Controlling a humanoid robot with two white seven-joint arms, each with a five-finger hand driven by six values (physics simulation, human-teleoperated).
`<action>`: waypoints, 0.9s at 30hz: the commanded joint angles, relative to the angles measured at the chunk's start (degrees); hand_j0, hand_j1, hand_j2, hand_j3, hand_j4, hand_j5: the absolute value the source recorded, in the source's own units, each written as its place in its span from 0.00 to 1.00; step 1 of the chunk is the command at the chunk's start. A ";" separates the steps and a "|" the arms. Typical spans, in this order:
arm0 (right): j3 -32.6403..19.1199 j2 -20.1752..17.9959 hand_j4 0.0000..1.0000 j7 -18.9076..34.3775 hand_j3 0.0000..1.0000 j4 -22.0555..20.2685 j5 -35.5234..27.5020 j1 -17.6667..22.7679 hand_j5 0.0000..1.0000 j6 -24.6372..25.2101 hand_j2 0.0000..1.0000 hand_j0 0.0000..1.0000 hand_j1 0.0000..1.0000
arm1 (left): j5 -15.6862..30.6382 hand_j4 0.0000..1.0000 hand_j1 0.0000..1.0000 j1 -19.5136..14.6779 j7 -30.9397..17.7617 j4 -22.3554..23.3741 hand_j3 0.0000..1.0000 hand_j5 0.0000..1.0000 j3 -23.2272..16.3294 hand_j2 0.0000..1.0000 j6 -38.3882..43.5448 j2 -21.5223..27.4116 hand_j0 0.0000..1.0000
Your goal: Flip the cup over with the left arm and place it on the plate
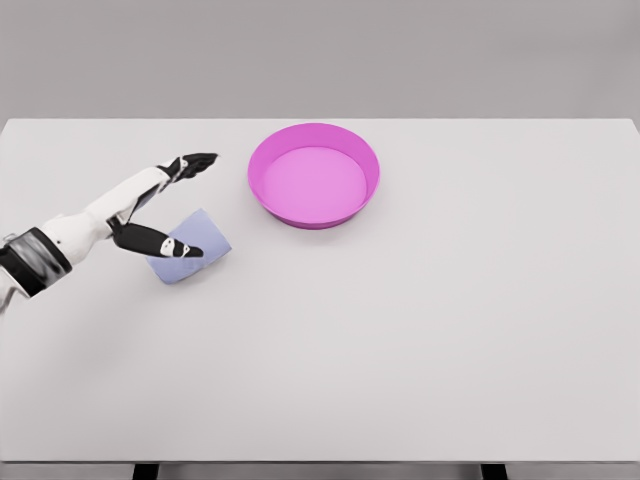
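1. Fingers [198, 160] of the left hand [165, 205] were spread wide, thumb lying across the cup without closing on it.
2. The pale blue cup [195, 240] lay on its side at left-centre of the frame, mostly between thumb and fingers.
3. Nothing looked done: cup unflipped, magenta plate [370, 170] empty.
4. The plate sat near, up and to the right; the white table [430, 330] offered open room, edges far away.
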 commanded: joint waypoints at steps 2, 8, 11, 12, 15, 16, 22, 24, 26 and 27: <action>0.00 -0.01 1.00 0.04 1.00 0.01 -0.01 -0.09 1.00 0.01 1.00 1.00 1.00 | -0.08 1.00 1.00 0.00 0.82 -0.03 1.00 1.00 -0.18 1.00 1.95 -0.77 1.00; 0.00 -0.01 1.00 -0.04 1.00 0.01 -0.01 -0.09 1.00 -0.07 1.00 1.00 1.00 | -0.61 1.00 1.00 0.35 0.46 -0.03 1.00 1.00 -0.62 1.00 8.19 -1.04 1.00; 0.00 -0.01 1.00 -0.04 1.00 0.01 -0.01 -0.09 1.00 0.01 1.00 1.00 1.00 | -0.61 1.00 1.00 0.44 0.46 -0.03 1.00 1.00 -0.71 1.00 8.63 -1.12 1.00; 0.00 -0.01 1.00 0.04 1.00 0.01 -0.01 -0.09 1.00 0.01 1.00 1.00 1.00 | -0.61 1.00 1.00 0.88 0.55 -0.03 1.00 1.00 -0.71 1.00 10.47 -1.39 1.00; 0.00 -0.01 1.00 -0.04 1.00 0.01 -0.01 -0.09 1.00 0.01 1.00 1.00 1.00 | -0.44 1.00 1.00 0.88 0.55 -0.03 1.00 1.00 -0.62 1.00 11.35 -2.35 1.00; 0.00 -0.01 1.00 0.04 1.00 0.01 -0.01 -0.09 1.00 0.01 1.00 1.00 1.00 | -0.43 1.00 1.00 0.79 0.55 -0.03 1.00 1.00 -0.62 1.00 11.35 -2.27 1.00; 0.00 -0.01 1.00 0.04 1.00 0.01 -0.01 0.00 1.00 -0.07 1.00 1.00 1.00 | -2.19 1.00 1.00 0.53 0.73 -0.03 1.00 1.00 -0.53 1.00 11.09 -2.44 1.00; 0.00 -0.01 1.00 0.04 1.00 0.01 -0.01 0.00 1.00 0.01 1.00 1.00 1.00 | -3.51 1.00 1.00 0.53 0.73 -0.03 1.00 1.00 -0.53 1.00 11.18 -2.44 1.00; 0.00 -0.01 1.00 -0.04 1.00 0.01 -0.01 -0.09 1.00 0.01 1.00 1.00 1.00 | -5.18 1.00 1.00 0.53 0.73 -0.03 1.00 1.00 -0.53 1.00 11.18 -2.35 1.00; 0.00 -0.01 1.00 0.04 1.00 0.01 -0.01 -0.09 1.00 0.01 1.00 1.00 1.00 | -5.36 1.00 1.00 0.53 0.73 -0.03 1.00 1.00 -0.53 1.00 11.27 -2.35 1.00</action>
